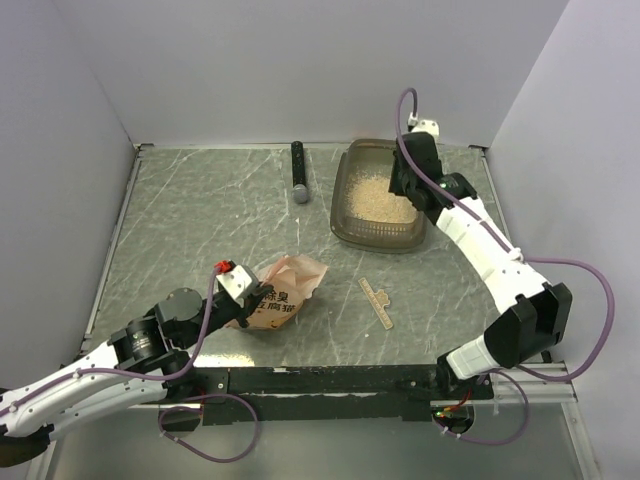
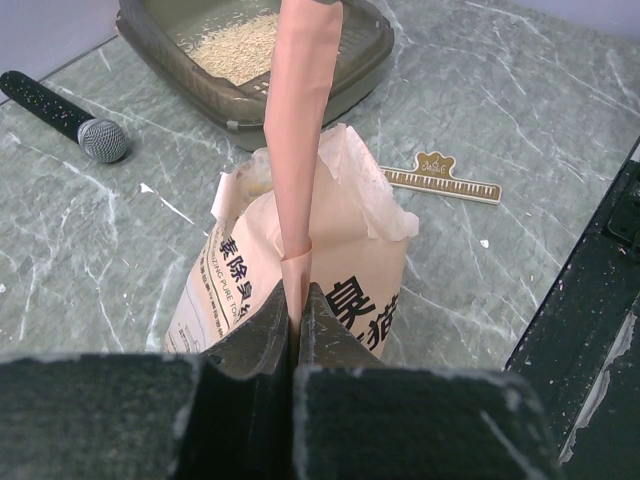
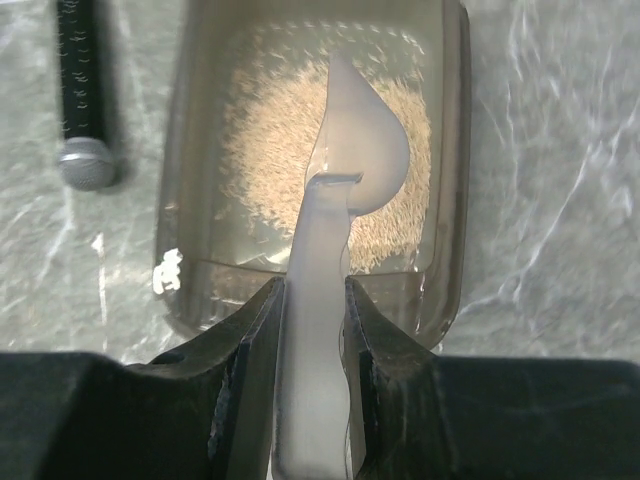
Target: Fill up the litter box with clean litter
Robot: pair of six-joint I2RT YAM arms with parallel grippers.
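Inspection from the near side. The grey-green marbled bench (image 1: 200, 220) carries all items. The rectangular translucent smoky grey-brown plastic litter box (image 1: 380, 240) sits at the far right of the bench, its long axis running away from the arm bases. The soft orange-pink pouch (image 1: 290, 285) with printed Chinese text lies near the left arm, well apart from the box, its open mouth turned towards it. Pale beige granular litter (image 1: 375, 195) forms a loose heap in the middle of the box floor; the margins along the walls look thinly covered. The right end effector (image 3: 313, 290) hangs directly over the box, jaws clamped on the handle of a milky white plastic scoop (image 3: 360, 150), whose bowl points along the box's long axis above the heap. The left end effector (image 2: 297, 300) is pressed together, pinching a pink fold of the pouch. A black microphone (image 1: 298, 172) with a grey mesh head lies just left of the box, and a small wooden ruler (image 1: 376, 302) lies to the right of the pouch, in front of the box. Judgement: the right arm is far nearer, with the box straight beneath it, so levelling falls to it.
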